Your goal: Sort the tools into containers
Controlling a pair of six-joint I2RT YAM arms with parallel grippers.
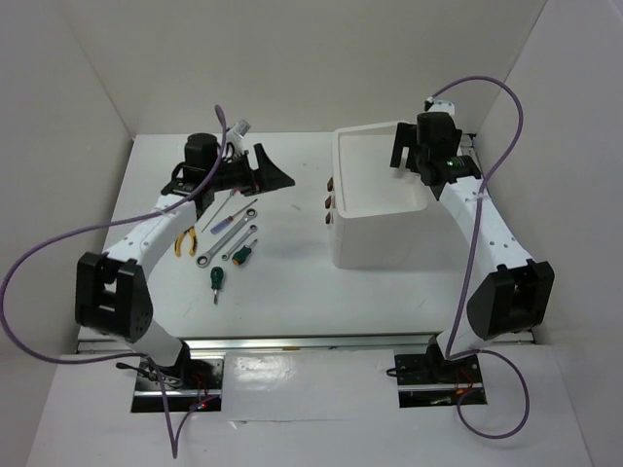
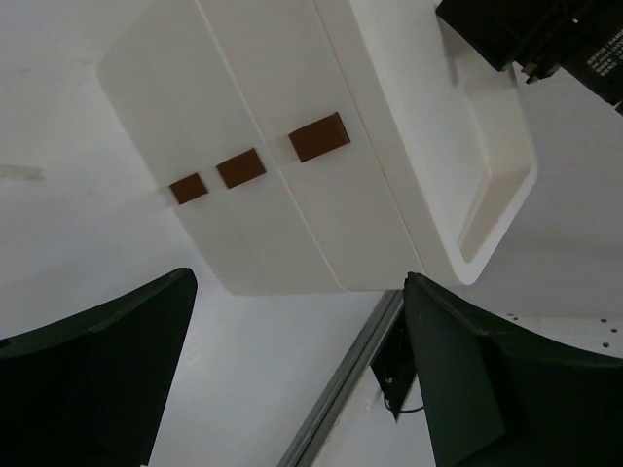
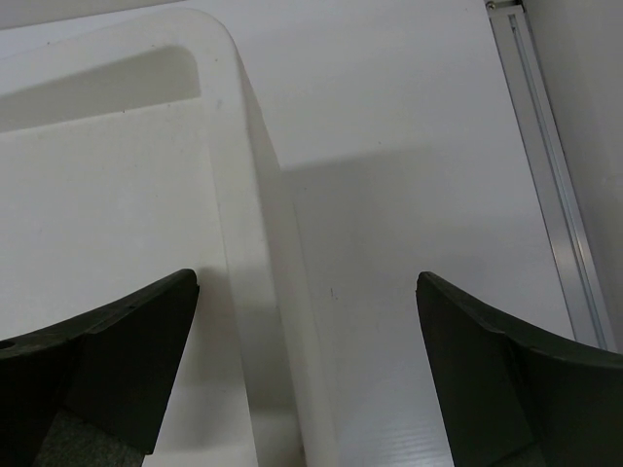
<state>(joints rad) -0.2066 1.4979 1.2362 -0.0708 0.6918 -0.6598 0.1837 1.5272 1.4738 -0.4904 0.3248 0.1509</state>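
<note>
The containers, a white cabinet [image 1: 380,229] of red-knobbed drawers [image 2: 273,233] under a shallow top tray [image 1: 343,170], stand right of centre. They are light plastic and may slide when a drawer is pulled. The tools lie clustered to the left: yellow-handled pliers [image 1: 183,243], two ratchet wrenches [image 1: 229,243] and stubby green-handled screwdrivers [image 1: 240,257]. All are stiff steel, probably best pinched at the handle. The left gripper [image 1: 275,167] hangs just beyond them facing the cabinet, jaws wide and empty. The right gripper [image 3: 307,389], likewise spread and empty, sits over the tray's rim.
</note>
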